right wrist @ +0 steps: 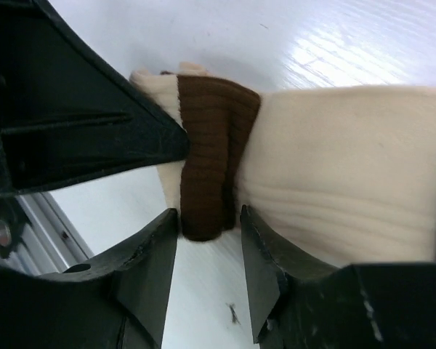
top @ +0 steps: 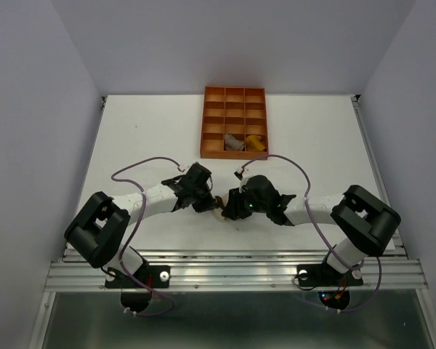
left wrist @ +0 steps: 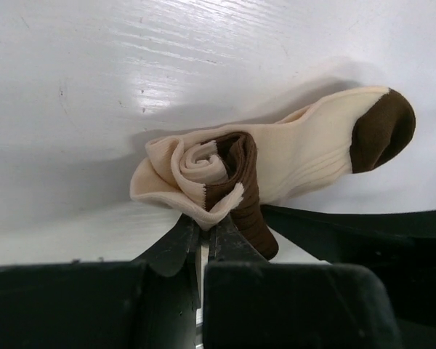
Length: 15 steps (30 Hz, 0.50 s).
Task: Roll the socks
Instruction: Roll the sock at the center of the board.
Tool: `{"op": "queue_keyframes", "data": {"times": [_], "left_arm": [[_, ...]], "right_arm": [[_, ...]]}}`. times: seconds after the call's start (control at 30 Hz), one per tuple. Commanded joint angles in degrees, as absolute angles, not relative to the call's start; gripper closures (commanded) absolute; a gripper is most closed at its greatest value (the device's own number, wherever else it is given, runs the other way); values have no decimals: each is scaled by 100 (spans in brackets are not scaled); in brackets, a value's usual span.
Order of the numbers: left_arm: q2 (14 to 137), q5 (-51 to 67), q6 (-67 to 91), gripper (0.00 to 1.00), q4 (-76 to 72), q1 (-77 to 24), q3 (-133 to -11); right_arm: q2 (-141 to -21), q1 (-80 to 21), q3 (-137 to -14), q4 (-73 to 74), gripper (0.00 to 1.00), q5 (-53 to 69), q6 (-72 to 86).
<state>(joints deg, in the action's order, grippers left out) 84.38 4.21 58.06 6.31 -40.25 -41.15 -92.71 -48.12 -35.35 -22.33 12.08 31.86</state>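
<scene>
Both at one cream sock (left wrist: 305, 153): left tool (left wrist: 203, 229) pinched shut on rolled end; right tool (right wrist: 207, 214), jaws partly apart, straddles brown band beside it. Toe trails beyond left tool over counter (left wrist: 94, 73). Orange tray (top: 235, 94) farther ahead.

Orange gridded tray (top: 215, 109) sat at far centre of white table (top: 312, 145); aluminium rail (top: 232, 270) ran along the table's near edge.
</scene>
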Motion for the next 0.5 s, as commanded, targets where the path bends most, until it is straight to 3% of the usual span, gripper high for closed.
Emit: {"op": "queue_keyframes", "data": {"times": [0.0,0.23,0.33,0.47], "left_arm": [[8552,-456,5414,100,1922,-4175,-4507],[8543,-668,5229,100,2750,-4219,-4895],[8552,-817,5247,100,3093,-4228,-5088],[8744,-835,5186,100,3374,-4236,-5326]], "right_arm": [[-8510,-4974,-3743,-635,51,608,2260],[-7683,-5027,-3613,-141,50,-365,2443],[-7567,-5027,-3542,-149,62,-703,2575],[-7865,-5027,-3708,-456,66,-817,2497]]}}
